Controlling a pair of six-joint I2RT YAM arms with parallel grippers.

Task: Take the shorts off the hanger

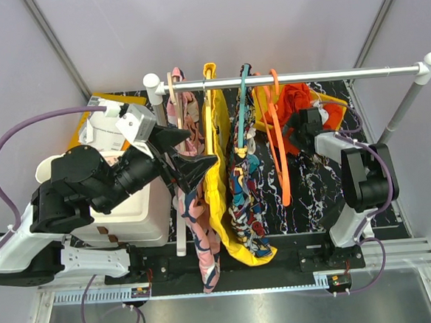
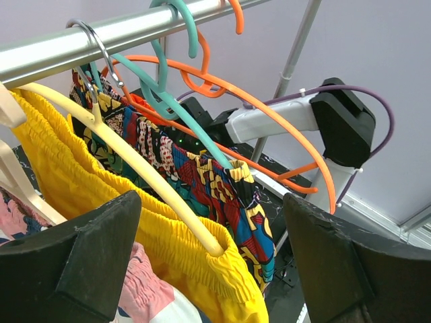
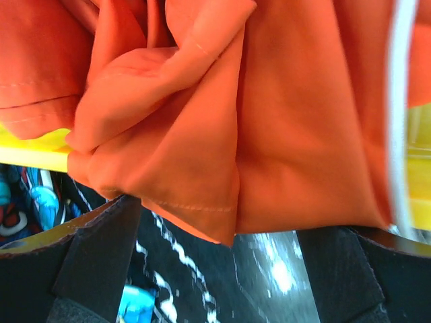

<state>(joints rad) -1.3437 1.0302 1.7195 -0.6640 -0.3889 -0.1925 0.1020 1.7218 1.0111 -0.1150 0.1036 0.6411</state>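
Observation:
The orange-red shorts lie bunched in a heap at the back right, under the rail and resting in a yellow tray. The slim orange hanger hangs bare from the rail; its curved arm also shows in the left wrist view. My right gripper is open just in front of the heap. In the right wrist view the shorts fill the top, a hem corner dips toward the gap of the right gripper, and a pale drawstring runs down the right. My left gripper stands open by the yellow garment.
A metal rail on two posts spans the back. From it hang a pink patterned garment, the yellow garment on a pale hanger, and a multicoloured garment on a teal hanger. A white bin sits at the left.

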